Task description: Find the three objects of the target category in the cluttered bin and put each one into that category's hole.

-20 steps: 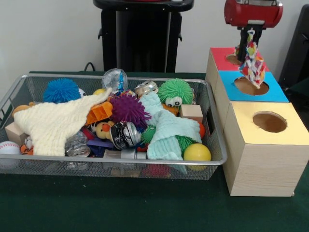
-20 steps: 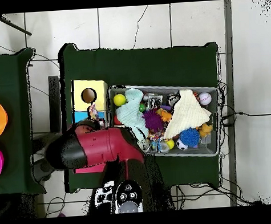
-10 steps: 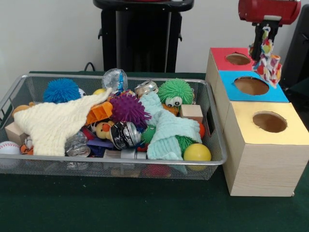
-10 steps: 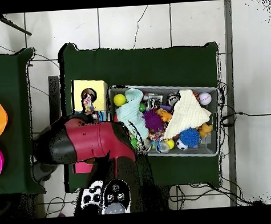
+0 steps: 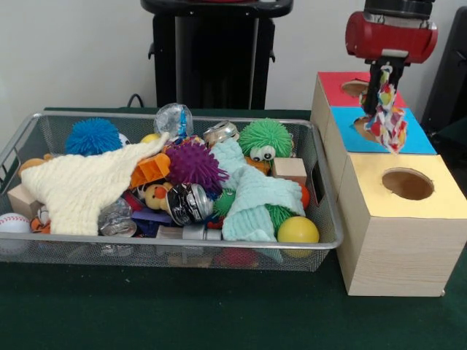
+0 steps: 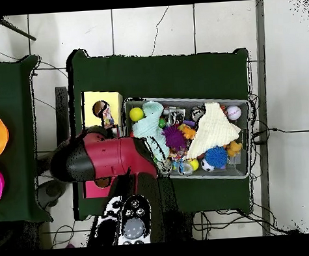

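Front view: gripper (image 5: pixel 380 76) clenched on multicolour patterned cloth (image 5: pixel 388 117), which dangles over the edge of the yellow box's hole (image 5: pixel 376 129), right of the wire bin (image 5: pixel 325 211). Risk: cloth hangs off-centre, so it may drape on the rim instead of dropping in.

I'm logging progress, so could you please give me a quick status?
End effector shut on patterned cloth. Cloth hangs over yellow box. Nothing blocking the hole.

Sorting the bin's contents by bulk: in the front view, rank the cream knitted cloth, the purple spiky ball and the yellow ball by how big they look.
1. cream knitted cloth, clearly largest.
2. purple spiky ball.
3. yellow ball, smallest, though it sits nearer the camera.
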`<action>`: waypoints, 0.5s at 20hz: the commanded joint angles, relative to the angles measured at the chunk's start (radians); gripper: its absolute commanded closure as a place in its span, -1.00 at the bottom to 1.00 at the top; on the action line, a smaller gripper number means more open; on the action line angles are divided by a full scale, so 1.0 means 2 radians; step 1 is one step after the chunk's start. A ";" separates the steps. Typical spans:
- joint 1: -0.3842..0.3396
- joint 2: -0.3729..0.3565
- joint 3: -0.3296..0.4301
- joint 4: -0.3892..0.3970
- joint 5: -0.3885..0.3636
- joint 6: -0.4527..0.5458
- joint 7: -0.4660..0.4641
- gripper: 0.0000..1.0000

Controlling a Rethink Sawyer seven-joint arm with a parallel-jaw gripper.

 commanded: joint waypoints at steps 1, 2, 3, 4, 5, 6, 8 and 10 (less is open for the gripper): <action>-0.010 0.037 -0.005 -0.015 0.014 -0.029 0.110 1.00; -0.010 0.039 -0.006 -0.017 0.014 -0.032 0.108 1.00; -0.008 0.041 -0.009 -0.020 0.015 -0.030 0.108 1.00; -0.006 0.042 -0.012 -0.023 0.016 -0.027 0.109 1.00; -0.003 0.043 -0.015 -0.024 0.018 -0.025 0.111 1.00; 0.000 0.045 -0.018 -0.027 0.020 -0.022 0.114 1.00; 0.007 0.051 -0.024 -0.035 0.024 -0.021 0.119 1.00; 0.014 0.058 -0.031 -0.042 0.027 -0.023 0.125 1.00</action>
